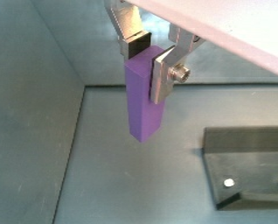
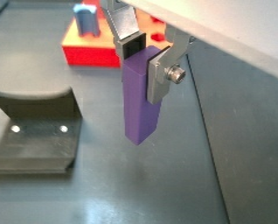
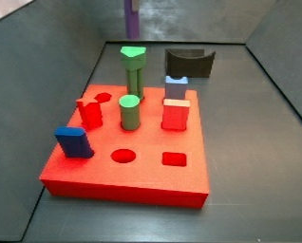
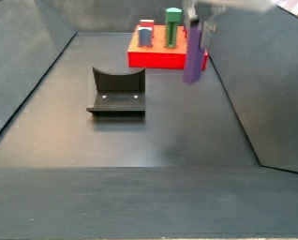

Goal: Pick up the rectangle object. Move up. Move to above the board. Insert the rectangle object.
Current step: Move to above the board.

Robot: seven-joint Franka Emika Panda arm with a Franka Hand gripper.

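Observation:
My gripper (image 1: 149, 59) is shut on the rectangle object (image 1: 142, 105), a long slim purple bar. It grips the bar's upper end, and the bar hangs upright with its lower end free above the grey floor. Both wrist views show this, and the bar (image 2: 139, 101) fills the gap between the fingers (image 2: 165, 74). The board (image 3: 128, 152) is a thick red slab with round and square holes. In a side view the bar (image 4: 196, 61) hangs beside the board's (image 4: 158, 58) near right corner, off the floor. In a side view the bar (image 3: 131, 19) is beyond the board's far edge.
The fixture (image 4: 116, 91) stands on the floor beside the board and shows in both wrist views (image 1: 246, 166). Green pegs (image 3: 131, 112), a dark-blue block (image 3: 74, 141) and a red block (image 3: 176, 116) stand on the board. Grey walls enclose the floor.

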